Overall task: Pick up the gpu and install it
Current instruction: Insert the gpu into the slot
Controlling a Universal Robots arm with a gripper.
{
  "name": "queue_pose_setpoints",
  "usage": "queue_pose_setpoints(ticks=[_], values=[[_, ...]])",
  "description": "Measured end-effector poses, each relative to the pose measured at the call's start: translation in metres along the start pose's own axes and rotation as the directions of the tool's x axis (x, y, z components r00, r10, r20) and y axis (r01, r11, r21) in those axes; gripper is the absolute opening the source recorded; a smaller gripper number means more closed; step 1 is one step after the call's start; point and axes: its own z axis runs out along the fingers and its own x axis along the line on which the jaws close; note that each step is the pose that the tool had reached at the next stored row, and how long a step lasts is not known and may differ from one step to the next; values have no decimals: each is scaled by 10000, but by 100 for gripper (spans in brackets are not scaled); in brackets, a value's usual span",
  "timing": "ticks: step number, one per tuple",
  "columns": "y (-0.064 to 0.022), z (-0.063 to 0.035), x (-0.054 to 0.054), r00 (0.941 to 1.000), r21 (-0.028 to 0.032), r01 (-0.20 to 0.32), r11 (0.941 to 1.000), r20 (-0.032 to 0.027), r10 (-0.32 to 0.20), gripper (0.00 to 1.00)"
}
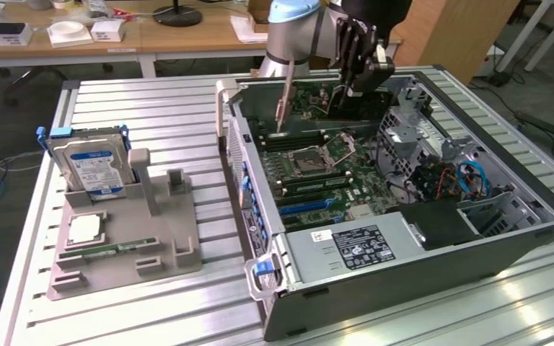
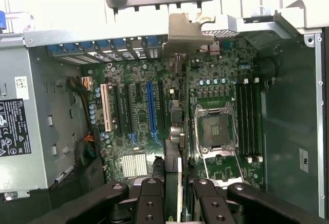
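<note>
gpu (image 1: 345, 115) on edge above motherboard (image 2: 139, 111), clenched by gripper (image 1: 362, 85) | slatted metal table (image 1: 142, 108) | wooden desk (image 1: 190, 40) behind | open PC case (image 1: 431, 281) | grey fixture (image 1: 161, 245), exterior view's left, holds hard drive (image 1: 89, 166)

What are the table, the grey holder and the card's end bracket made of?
Table: likely aluminium; bare silvery ribbed slats with a soft sheen.
Holder: probably plastic; matte, uniform grey, with blocky moulded or printed shapes.
Bracket on the card that the gripper holds: seems to be thin sheet metal; dull pale tan, bent at its end.
</note>
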Motion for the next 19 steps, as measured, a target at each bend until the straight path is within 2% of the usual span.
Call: queue_pose_setpoints(ticks=[7,15,19], values=[[0,0,1,9985,-13,539,9985,8,-539,26],[-1,0,3,9941,-25,1080,9941,17,-1080,26],[0,0,3,9937,-26,1123,9937,17,-1123,26]])
